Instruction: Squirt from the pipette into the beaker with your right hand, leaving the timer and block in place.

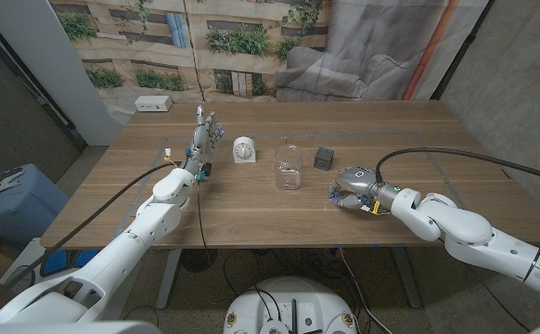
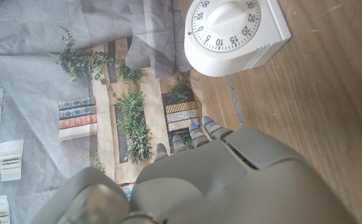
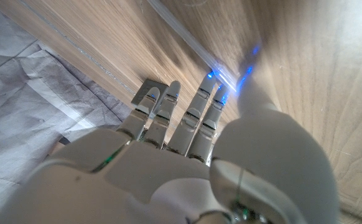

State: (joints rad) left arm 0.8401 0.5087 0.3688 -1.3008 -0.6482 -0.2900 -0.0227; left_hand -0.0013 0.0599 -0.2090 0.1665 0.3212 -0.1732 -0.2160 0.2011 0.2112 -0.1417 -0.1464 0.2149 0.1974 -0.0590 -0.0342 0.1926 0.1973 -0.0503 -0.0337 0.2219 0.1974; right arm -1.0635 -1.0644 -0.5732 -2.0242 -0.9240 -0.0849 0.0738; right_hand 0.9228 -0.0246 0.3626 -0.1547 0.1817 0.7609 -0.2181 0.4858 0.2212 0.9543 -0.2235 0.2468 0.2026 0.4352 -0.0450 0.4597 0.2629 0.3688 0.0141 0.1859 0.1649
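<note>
Looking from the head view, we see the right hand (image 1: 355,185) low over the bench (image 1: 251,199), palm down, its fingers curled toward the wood; in the right wrist view the fingertips (image 3: 211,86) reach down to a thin clear tube lying on the bench, which we take to be the pipette (image 3: 187,38); a blue glow sits where the fingertips meet it. Whether the hand already pinches the pipette or only touches it, we cannot tell; the contact is hidden under the fingers. The long axis of the pipette runs across in front of the fingers, so it lies flat on the wood and crosswise to them, not pointing along them.

The beaker (image 1: 289,166) stands upright beyond the right hand, toward the robot's left and a little farther from the body; it is near but clearly apart from the hand; it is clear glass and we see no liquid in it, though a small amount would be hard to see. The block (image 1: 324,156) stands just beside the beaker, nearer to the right hand; in our judgement it is the thing most at risk when the pipette is carried over.

The left hand (image 1: 207,133) is held level, fingers apart, and holds nothing; the timer (image 1: 243,148) is just beside it, toward the beaker. The right hand is much nearer to the pipette.
</note>
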